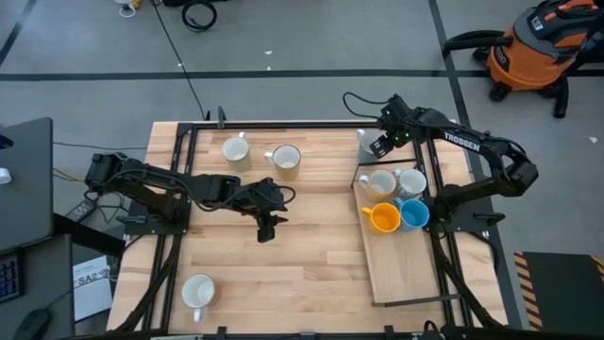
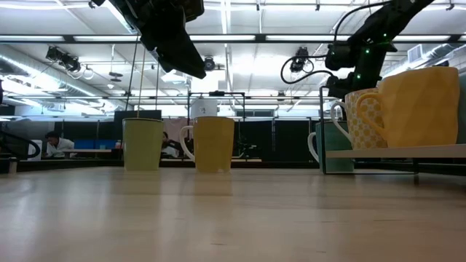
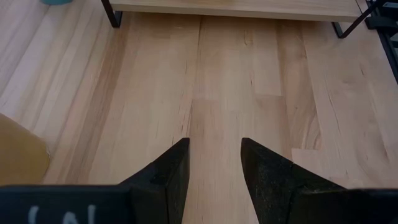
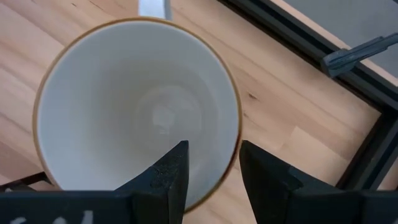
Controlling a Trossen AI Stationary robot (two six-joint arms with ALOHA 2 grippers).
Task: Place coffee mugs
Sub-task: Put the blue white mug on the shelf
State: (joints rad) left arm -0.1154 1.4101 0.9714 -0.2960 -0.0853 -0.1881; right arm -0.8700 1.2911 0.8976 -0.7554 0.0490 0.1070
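My right gripper is open and hovers over a grey-walled mug that stands at the table's far right. In the right wrist view one fingertip shows over the mug's white inside and the other outside its rim. In the low view the gripper is above the mug. My left gripper is open and empty, raised over the bare table middle. Two cream mugs stand at the far side, and one white mug stands near left.
A raised wooden board on a dark frame stands at the right. It bears two pale mugs, a yellow-orange mug and a blue mug. A dark rail runs along the table's far edge.
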